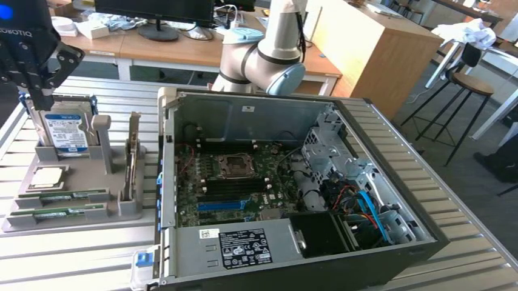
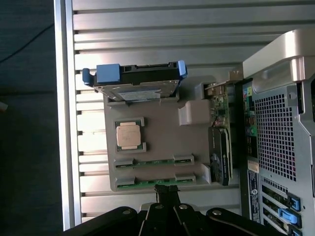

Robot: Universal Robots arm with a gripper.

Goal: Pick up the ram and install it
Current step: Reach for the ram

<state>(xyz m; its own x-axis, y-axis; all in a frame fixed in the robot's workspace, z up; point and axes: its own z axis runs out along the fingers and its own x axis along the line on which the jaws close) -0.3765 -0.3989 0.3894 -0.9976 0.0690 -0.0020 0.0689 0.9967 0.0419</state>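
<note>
Ram sticks [image 1: 60, 195] both lie in the tray [image 1: 73, 223], neither picked nor installed. My claw [image 1: 40, 104] hangs above the near part, pressed together, empty.

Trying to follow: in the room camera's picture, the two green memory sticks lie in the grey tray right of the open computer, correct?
Wrong side: the exterior view shows the grey tray, holding both ram sticks, on its left of the open computer.
</note>
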